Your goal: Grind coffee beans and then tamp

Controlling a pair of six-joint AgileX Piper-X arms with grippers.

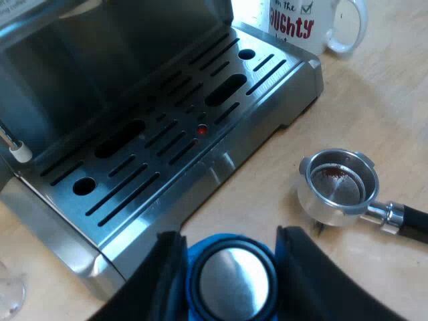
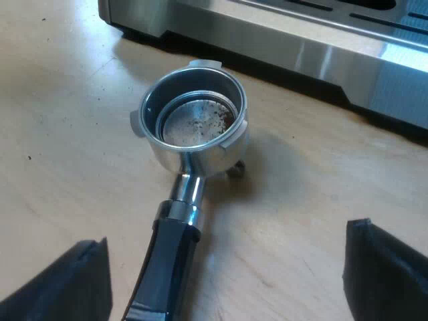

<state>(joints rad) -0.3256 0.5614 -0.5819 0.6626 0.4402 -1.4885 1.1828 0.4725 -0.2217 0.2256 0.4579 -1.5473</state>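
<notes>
The left claw (image 1: 231, 246) held the blue tamper (image 1: 233, 277), and the wide-open right claw (image 2: 226, 242) hung over the heavy-looking holder (image 2: 194, 124), probably best grabbed by its handle (image 2: 167, 267).

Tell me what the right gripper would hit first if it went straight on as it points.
Probably the dark handle of the metal holder, lying between the right gripper's open fingers; depth is unclear.

tamper (image 1: 231, 277) blue, silver face | mug (image 1: 314, 23) white, red lettering | holder (image 2: 200, 157) silver, black handle | table (image 2: 67, 100) pale wood
</notes>
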